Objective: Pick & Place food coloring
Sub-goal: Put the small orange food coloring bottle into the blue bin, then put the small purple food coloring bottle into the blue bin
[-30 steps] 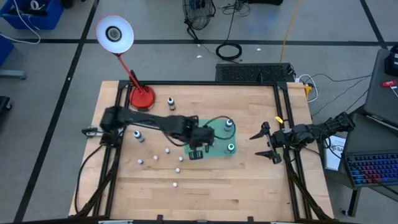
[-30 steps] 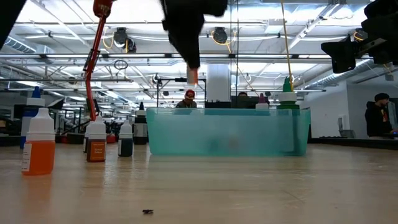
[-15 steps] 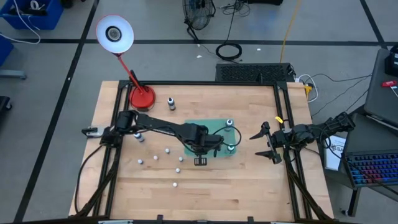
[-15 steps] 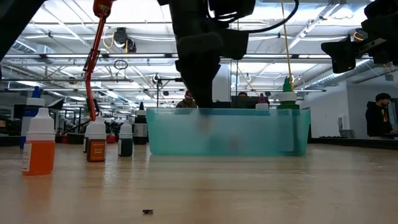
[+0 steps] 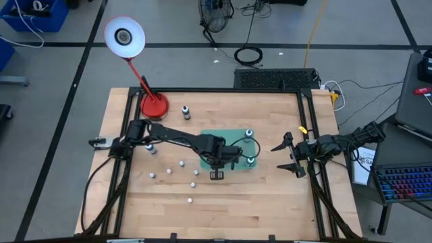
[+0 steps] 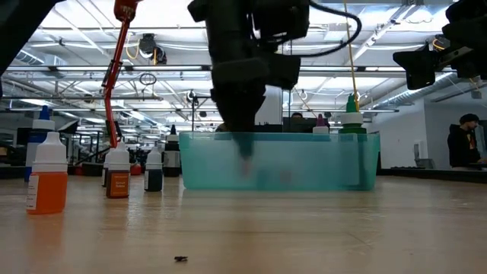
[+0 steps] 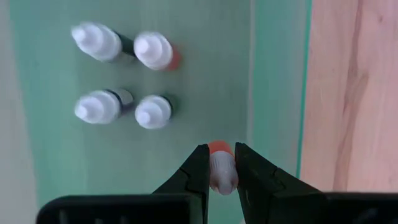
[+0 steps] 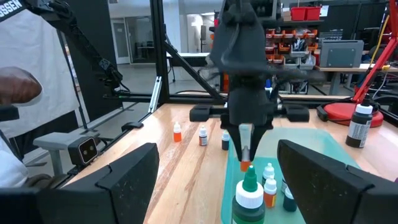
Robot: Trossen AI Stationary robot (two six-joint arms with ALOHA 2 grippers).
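**Left arm lowered a small bottle into the teal tray**

Since a second ago our left arm has dropped almost straight down over the tray, so the left gripper (image 7: 221,163) now reaches down inside the tray's walls. We see its two dark fingers (image 7: 194,174) pinched tight on a small bottle (image 7: 222,167) with a whitish cap and an orange-red body, held by its upper part. In the right wrist view the same bottle (image 8: 245,163) hangs from the gripper with its orange end pointing down over the tray floor; we cannot tell whether it touches the floor.

Just beyond the held bottle, four more food coloring bottles (image 7: 124,78) stand in a two-by-two cluster on the teal tray (image 7: 211,74), all with whitish caps. The tray's edge runs beside the gripper, with the wooden table (image 7: 354,93) past it. From above, two taller bottles with pale tops (image 5: 249,133) also stand at the tray's right end.

Out on the table, left of the tray, several loose little bottles (image 5: 181,163) are scattered, and a dark one (image 5: 185,110) stands near the red lamp base (image 5: 154,106).

Our right gripper (image 5: 286,154) waits at the table's right edge, well apart from the tray, its fingers spread wide and holding nothing.
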